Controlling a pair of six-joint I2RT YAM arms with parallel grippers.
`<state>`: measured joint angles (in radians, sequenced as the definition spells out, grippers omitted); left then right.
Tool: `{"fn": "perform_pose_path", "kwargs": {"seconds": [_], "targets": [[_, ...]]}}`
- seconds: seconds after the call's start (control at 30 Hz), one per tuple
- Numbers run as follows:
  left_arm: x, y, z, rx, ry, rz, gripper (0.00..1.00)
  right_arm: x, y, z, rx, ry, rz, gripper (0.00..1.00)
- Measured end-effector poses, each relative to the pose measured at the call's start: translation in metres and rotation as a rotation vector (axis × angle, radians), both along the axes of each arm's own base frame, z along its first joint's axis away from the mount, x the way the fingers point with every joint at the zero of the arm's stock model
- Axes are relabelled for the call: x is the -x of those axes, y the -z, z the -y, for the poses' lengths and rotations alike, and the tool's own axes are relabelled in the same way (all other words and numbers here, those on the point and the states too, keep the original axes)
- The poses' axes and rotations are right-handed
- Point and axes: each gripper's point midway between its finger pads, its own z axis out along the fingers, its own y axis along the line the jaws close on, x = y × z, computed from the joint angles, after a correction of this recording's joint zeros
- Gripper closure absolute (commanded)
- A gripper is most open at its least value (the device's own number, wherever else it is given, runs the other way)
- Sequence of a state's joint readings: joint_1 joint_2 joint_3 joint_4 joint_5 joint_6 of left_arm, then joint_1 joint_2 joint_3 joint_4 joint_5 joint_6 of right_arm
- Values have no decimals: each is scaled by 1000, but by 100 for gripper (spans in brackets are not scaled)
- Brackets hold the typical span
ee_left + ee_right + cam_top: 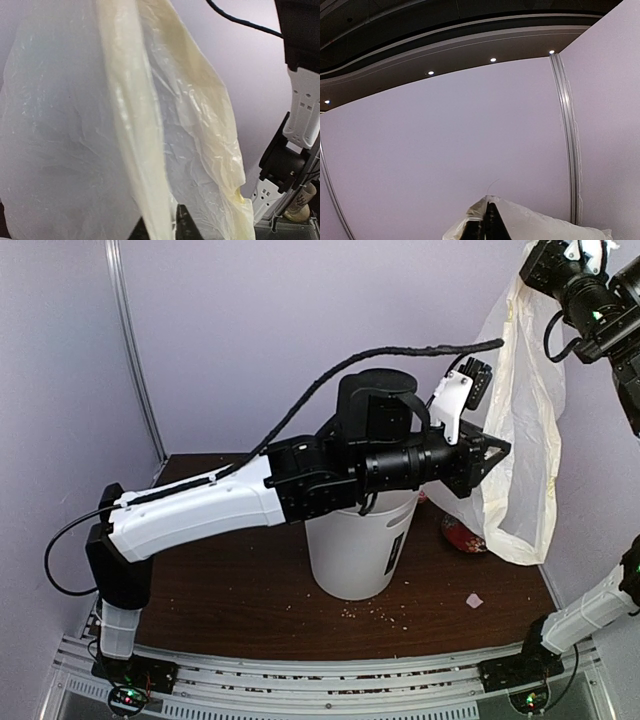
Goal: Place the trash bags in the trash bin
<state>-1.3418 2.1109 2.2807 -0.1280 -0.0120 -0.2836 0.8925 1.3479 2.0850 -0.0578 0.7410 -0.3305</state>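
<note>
The trash bag (pixel 520 430), thin, crinkly and cream-white, hangs in the air at the right, above the table. My right gripper (pixel 530 270) is raised to the top right corner and is shut on the bag's top edge (pixel 520 222); its fingers (pixel 486 220) point up at the wall. My left arm reaches across over the trash bin (pixel 360 550), a white bucket standing mid-table. My left gripper (pixel 497 452) is at the bag's left side, to the right of the bin and above its rim. Its jaws (pixel 161 230) pinch a vertical fold of the bag (pixel 130 125).
A red-patterned bowl (pixel 462 535) sits on the brown table (pixel 230 590) behind the bag's lower end. A small paper scrap (pixel 474 600) and crumbs (pixel 380 615) lie in front of the bin. Purple walls close in behind and on both sides.
</note>
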Motion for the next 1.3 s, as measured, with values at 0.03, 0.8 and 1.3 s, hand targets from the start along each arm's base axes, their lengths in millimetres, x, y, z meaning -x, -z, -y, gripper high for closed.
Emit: {"fn": "perform_pose_path", "kwargs": {"seconds": [0.03, 0.8, 1.3], "targets": [[-3, 0, -1, 0, -12, 3, 100, 2, -1, 2, -7, -2, 2, 100], [28, -167, -71, 473, 54, 146, 100, 47, -52, 21, -94, -151, 223, 100], [74, -177, -72, 485, 141, 190, 100, 76, -84, 34, -184, -233, 377, 100]]}}
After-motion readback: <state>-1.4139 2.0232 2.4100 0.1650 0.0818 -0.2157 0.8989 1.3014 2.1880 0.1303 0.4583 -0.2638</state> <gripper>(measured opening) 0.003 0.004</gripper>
